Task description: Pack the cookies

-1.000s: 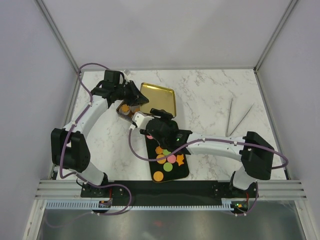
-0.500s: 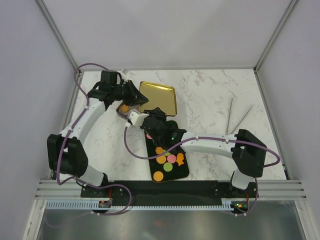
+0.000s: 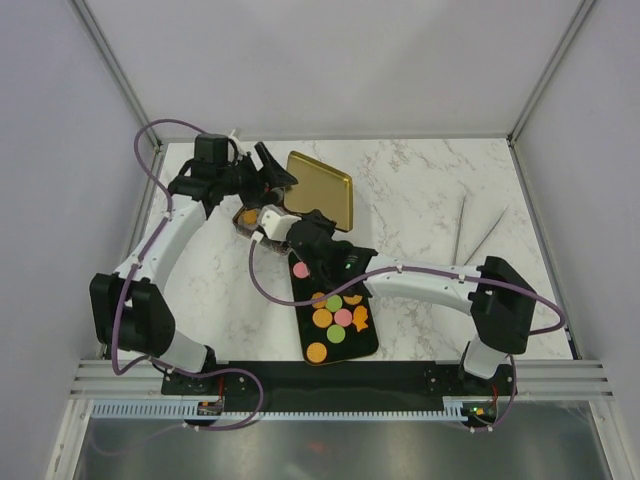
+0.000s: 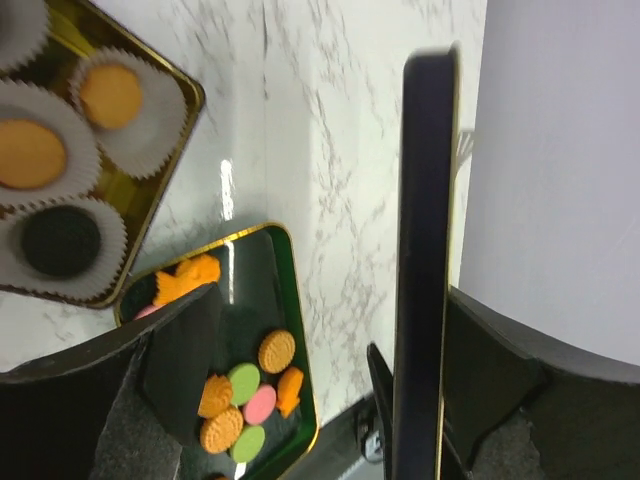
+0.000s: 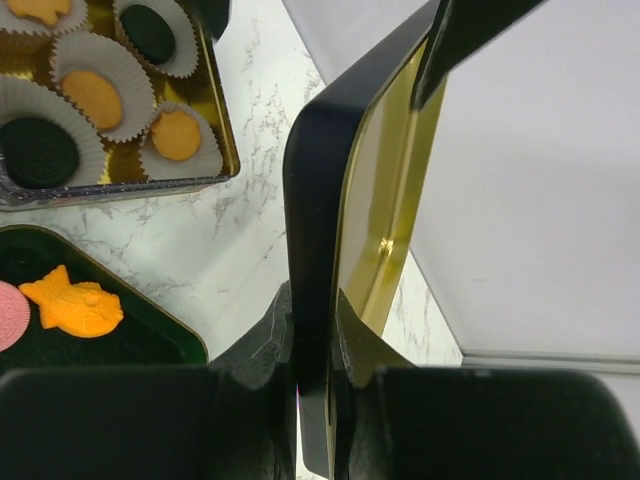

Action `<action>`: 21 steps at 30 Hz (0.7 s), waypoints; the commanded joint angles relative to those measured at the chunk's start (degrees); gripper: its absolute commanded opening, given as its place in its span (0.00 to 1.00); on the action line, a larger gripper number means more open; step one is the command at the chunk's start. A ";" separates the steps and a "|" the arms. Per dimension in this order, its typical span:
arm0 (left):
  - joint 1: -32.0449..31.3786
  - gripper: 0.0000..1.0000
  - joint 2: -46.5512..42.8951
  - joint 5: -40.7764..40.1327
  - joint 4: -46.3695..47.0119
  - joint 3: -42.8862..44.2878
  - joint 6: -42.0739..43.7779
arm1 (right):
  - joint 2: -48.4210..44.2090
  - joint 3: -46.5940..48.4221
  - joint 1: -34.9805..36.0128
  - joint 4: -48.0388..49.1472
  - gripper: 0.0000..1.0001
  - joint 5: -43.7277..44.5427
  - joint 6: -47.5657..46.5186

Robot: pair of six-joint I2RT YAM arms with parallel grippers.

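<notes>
Cookies (image 3: 338, 318) lie loose on the dark tray (image 3: 362, 343) at near centre; more sit in paper cups (image 4: 78, 150) inside the gold tin (image 5: 228, 150) farther left. The lid (image 5: 318, 200) stands on edge, off the tin, leaving the cups reachable: the right gripper (image 5: 315, 335) pinches its rim, the left gripper (image 4: 330, 350) spread astride it.

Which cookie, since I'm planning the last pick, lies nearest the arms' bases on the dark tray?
The round orange cookie, alone at the dark tray's near end; the other cookies lie farther up it.
</notes>
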 commanded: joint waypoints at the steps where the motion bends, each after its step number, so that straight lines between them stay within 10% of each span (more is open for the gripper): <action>1: 2.45 0.91 -2.65 -13.44 2.95 5.63 -0.25 | -4.61 4.28 -1.42 -6.43 0.00 -1.61 7.31; 11: 13.76 0.74 4.81 -31.12 2.33 4.41 1.24 | -3.04 17.70 -10.82 -23.14 0.00 -24.35 30.41; 21: 17.40 0.43 12.01 -34.90 2.24 -2.88 -2.18 | 3.29 23.44 -29.89 -11.83 0.00 -65.58 61.97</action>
